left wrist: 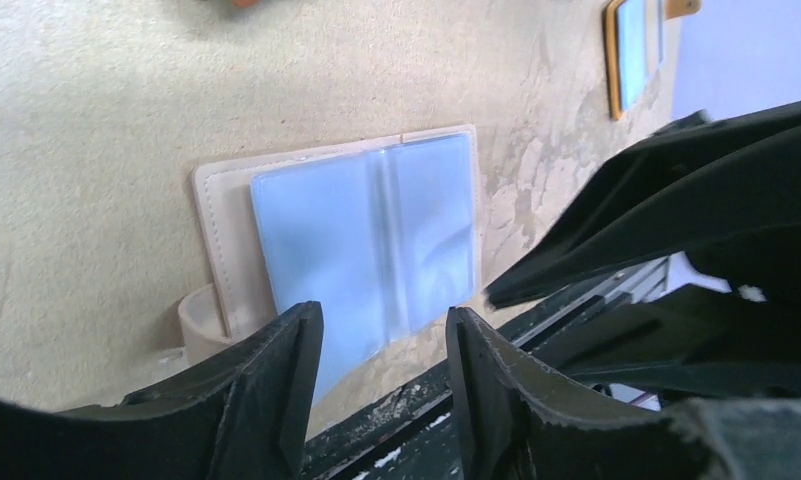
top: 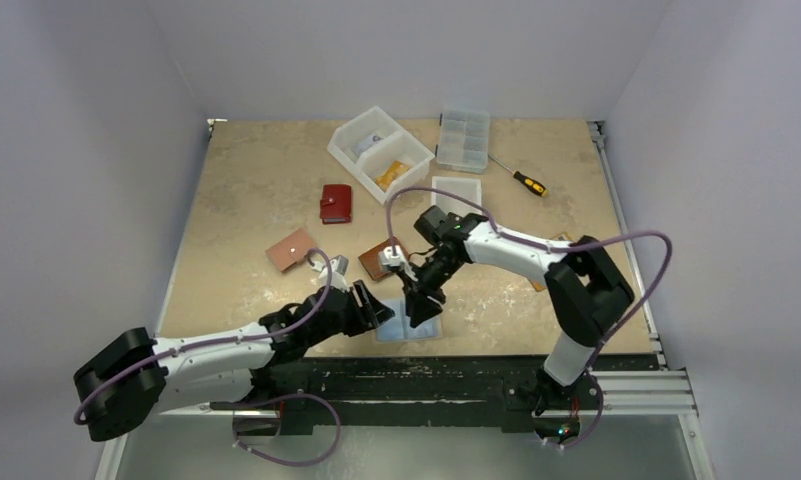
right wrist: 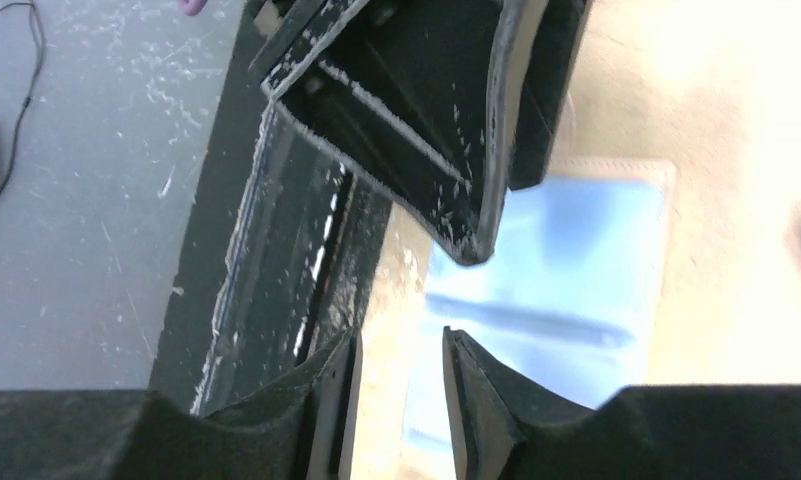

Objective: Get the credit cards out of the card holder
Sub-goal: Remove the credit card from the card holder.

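two claws meet over one open card holder (top: pixel 394 331) lying at the near edge of the table (top: pixel 246 200). my left gripper (left wrist: pixel 381 325) sits at its left side, jaws parted, nothing pinched. the holder's pale blue sleeves (left wrist: pixel 321 235) lie flat; i cannot make out credit cards inside them. my right gripper (right wrist: pixel 401 345) hovers just above, jaws apart, empty.

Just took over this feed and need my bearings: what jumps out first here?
The open holder with light-blue sleeves, lying flat at the table's near edge, draws the eye. The left fingers and right fingers crowd over it, each pair apart with nothing between. Farther back lie a red holder, clear bins and a screwdriver.
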{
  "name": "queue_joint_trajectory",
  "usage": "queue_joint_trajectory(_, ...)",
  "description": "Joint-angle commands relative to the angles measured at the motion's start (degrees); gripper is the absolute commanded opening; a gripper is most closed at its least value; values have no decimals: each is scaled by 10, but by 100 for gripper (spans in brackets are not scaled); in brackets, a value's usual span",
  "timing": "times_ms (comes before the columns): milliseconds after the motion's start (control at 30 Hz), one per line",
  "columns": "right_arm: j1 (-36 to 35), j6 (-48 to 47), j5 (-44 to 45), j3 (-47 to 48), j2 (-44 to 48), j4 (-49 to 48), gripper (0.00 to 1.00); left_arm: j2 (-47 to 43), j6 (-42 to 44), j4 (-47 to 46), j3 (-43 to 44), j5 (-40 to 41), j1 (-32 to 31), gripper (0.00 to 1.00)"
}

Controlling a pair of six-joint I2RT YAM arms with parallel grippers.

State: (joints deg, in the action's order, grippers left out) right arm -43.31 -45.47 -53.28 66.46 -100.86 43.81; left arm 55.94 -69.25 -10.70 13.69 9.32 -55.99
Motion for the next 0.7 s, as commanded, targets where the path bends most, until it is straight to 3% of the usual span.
queue_joint_trajectory(0, 66, -43, 30, -51, 81, -11, 45, 53, 55, -21, 67, -23, 0, 52)
queue_joint_trajectory(167, 140, -11, 43, -103, 132, -67, 48, 150, 102, 47, 167, -3, -28, 54)
queue_joint_trajectory(300, 180, 4, 32, -126, 153, -90, 52, 255, 129, 190, 302, 60, -70, 55)
queue_joint_trajectory(500, 214, 15, 20, -131, 154, -103, 52, 412, 132, 345, 470, 124, -121, 60)
queue_joint_trajectory(667, 225, 18, 18, -133, 156, -107, 52, 481, 118, 444, 552, 161, -136, 60)
